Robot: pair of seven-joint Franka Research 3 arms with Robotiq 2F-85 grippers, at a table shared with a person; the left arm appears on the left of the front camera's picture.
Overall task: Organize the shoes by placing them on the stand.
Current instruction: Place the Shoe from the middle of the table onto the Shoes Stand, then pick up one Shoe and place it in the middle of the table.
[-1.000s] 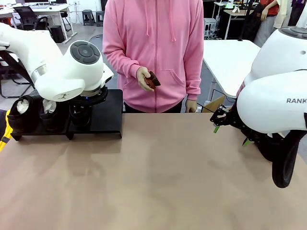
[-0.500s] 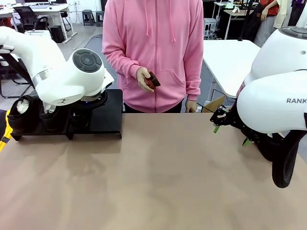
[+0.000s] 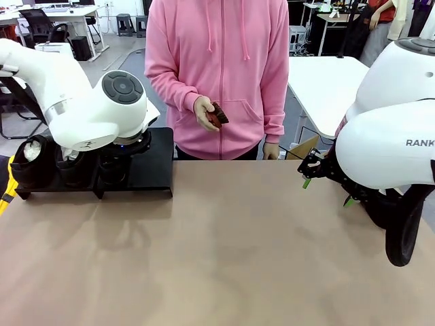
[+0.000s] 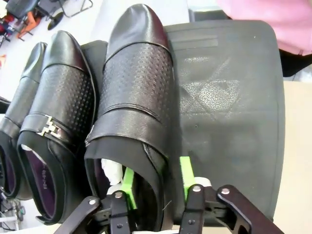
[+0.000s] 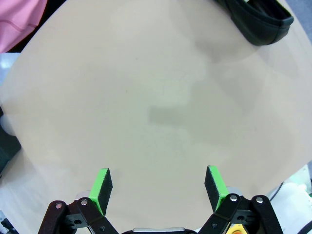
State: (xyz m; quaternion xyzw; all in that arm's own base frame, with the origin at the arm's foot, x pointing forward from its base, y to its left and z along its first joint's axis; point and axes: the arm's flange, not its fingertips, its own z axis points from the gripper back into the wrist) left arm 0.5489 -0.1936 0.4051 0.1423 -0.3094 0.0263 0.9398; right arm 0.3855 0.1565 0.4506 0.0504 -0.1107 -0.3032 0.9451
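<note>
Beige and bare, the shared tabletop stretches between the two white arms, with a person in a pink hooded sweatshirt standing at its far edge and holding a small reddish-brown object in one hand.

At the far left corner sits the low matte-black stand. In the left wrist view three glossy black leather dress shoes lie on it side by side, toes pointing away: a perforated one nearest the middle, a buckled one just beside it, and a third at the outer edge. The left gripper straddles the right side wall of the perforated shoe's heel opening, one green pad inside by the crumpled white paper stuffing, the other outside; the jaws stand partly apart (whether they grip the leather or have let go, I cannot tell). By my reading, three shoes are placed and this one is being set down or released.

A fourth black shoe lies on the table, seen at the top of the right wrist view. It looks like the one left to place. The right gripper hangs with jaws spread wide and nothing between them, over open table.

Room remains on the stand to the right of the perforated shoe, a full bare stretch of platform. The stand's near edge meets the table, and the middle of the table is open for carrying.
</note>
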